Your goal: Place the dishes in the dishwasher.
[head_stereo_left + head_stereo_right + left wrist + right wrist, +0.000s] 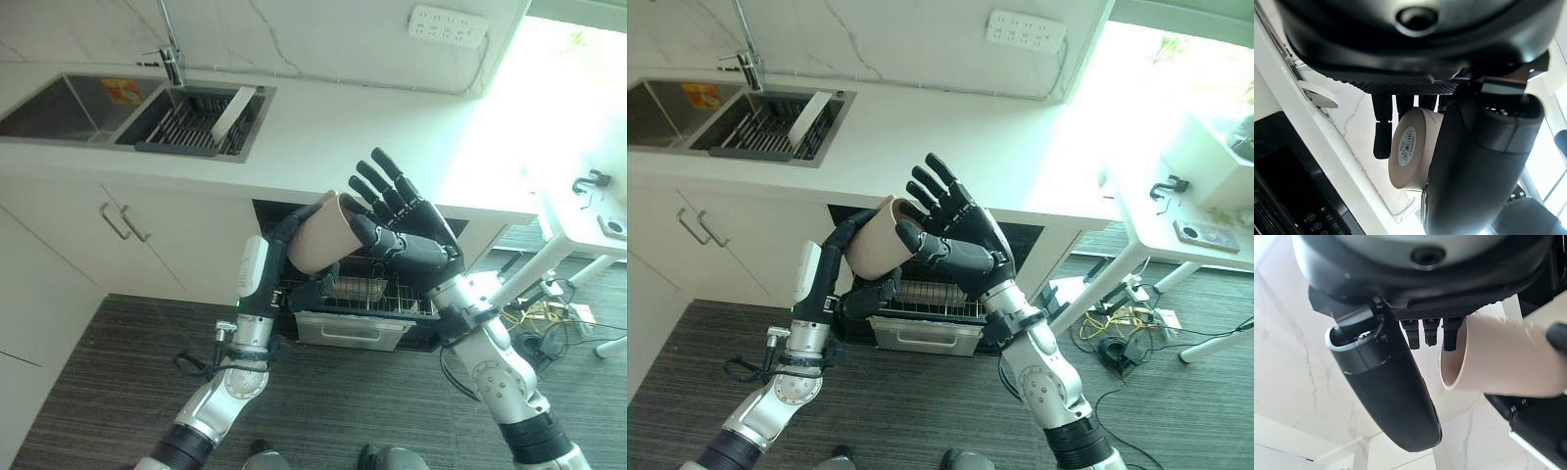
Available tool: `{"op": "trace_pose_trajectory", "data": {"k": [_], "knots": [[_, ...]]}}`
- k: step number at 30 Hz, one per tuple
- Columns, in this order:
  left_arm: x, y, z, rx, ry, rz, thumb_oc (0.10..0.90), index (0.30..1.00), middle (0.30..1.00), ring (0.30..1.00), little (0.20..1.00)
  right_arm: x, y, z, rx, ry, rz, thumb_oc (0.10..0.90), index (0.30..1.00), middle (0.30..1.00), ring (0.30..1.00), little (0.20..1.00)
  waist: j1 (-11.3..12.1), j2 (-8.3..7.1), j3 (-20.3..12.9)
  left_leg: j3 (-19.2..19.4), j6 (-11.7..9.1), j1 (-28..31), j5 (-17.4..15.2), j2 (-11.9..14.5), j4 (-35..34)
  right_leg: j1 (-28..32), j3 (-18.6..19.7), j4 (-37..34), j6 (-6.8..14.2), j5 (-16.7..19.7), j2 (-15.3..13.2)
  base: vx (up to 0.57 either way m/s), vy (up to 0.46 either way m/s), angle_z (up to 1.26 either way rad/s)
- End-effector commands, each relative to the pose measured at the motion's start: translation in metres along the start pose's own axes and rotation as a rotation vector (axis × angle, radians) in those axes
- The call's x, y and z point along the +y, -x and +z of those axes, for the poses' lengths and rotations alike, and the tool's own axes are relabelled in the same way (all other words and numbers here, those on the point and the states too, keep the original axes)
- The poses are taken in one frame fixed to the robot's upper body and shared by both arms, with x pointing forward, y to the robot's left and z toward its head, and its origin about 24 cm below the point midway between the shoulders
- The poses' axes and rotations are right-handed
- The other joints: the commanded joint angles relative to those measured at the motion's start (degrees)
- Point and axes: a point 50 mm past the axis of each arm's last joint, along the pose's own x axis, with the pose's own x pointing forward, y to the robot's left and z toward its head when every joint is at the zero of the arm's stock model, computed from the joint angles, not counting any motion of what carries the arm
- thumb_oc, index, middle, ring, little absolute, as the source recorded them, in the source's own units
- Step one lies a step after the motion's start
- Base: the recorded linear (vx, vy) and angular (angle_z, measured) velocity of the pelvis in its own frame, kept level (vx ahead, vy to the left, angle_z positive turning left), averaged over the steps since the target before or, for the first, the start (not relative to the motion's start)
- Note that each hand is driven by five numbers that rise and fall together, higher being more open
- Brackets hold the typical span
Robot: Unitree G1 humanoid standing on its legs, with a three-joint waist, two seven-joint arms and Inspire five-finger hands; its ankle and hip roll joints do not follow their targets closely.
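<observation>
In the left eye view, mid-frame, the left hand (294, 235) is curled round a beige cup (321, 235), held tilted above the open dishwasher (358, 299). The right hand (411, 230) stands just beside the cup with its fingers spread straight and wide, gripping nothing. At upper left a sink (59, 103) with a dish rack (196, 122) is set in the white bench (333, 127).

The right eye view gives the same pairing at centre, with the wire rack (926, 299) of the dishwasher below the cup.

The left wrist view shows the cup's labelled base between fingers and thumb.

The right wrist view shows the cup's open rim past that hand's straight fingers (1431, 333).

Risk, as I judge it: the smooth cup could slip during a handover, or clip the bench edge or rack wires on the way down and fall to the floor (118, 372)
</observation>
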Motion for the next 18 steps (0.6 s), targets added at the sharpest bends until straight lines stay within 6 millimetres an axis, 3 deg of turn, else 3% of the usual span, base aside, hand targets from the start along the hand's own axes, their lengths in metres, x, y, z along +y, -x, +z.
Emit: {"op": "trace_pose_trajectory", "data": {"k": [1,5,9,12,18], "knots": [[0.016,-0.043,0.049,-0.313,0.143,0.21,0.4,0.3,0.3,0.3,0.3,0.019,-0.011,0.039,-0.259,0.045,0.078,0.8,0.9,0.9,0.9,0.9,-0.2,0.26,-2.2,-1.0,-1.6,-0.7,-10.7,-1.1,4.7,2.9,3.2,-6.4,5.2,1.0,-1.0,0.01,0.074,-0.01],[0.015,-0.048,0.041,-0.27,0.112,0.244,0.4,0.3,0.3,0.3,0.3,0.018,-0.007,0.044,-0.302,0.074,0.063,0.8,0.9,0.9,0.9,0.9,-0.7,0.7,-2.8,-3.4,-1.2,-0.6,-12.4,-1.9,4.7,3.4,2.8,-6.4,5.9,0.8,-1.5,0.04,0.158,-0.13],[0.028,-0.043,0.027,-0.21,0.073,0.284,0.4,0.3,0.3,0.3,0.3,0.011,0.009,0.063,-0.393,0.161,-0.002,0.8,0.9,0.9,0.9,0.9,-0.6,0.33,-3.6,-4.0,-0.2,0.4,-14.5,-2.7,4.7,4.3,1.4,-6.4,7.8,1.3,-4.1,0.08,0.18,0.06],[0.033,-0.043,0.023,-0.189,0.067,0.315,0.4,0.3,0.3,0.3,0.3,0.01,0.01,0.068,-0.422,0.167,-0.013,0.8,0.9,0.9,0.9,0.9,-0.4,0.14,-3.7,-4.0,0.3,0.9,-15.1,-2.9,4.7,4.3,1.6,-6.4,8.3,1.5,-4.6,0.04,0.086,0.07],[0.044,-0.041,0.023,-0.182,0.06,0.375,0.4,0.3,0.3,0.3,0.3,0.009,0.009,0.062,-0.395,0.219,-0.047,0.8,0.9,0.9,0.9,0.9,0.3,-0.11,-4.0,-2.9,0.6,1.7,-15.3,-2.2,4.7,4.7,2.0,-6.4,8.8,1.5,-5.1,0.04,0.028,-0.13]]}}
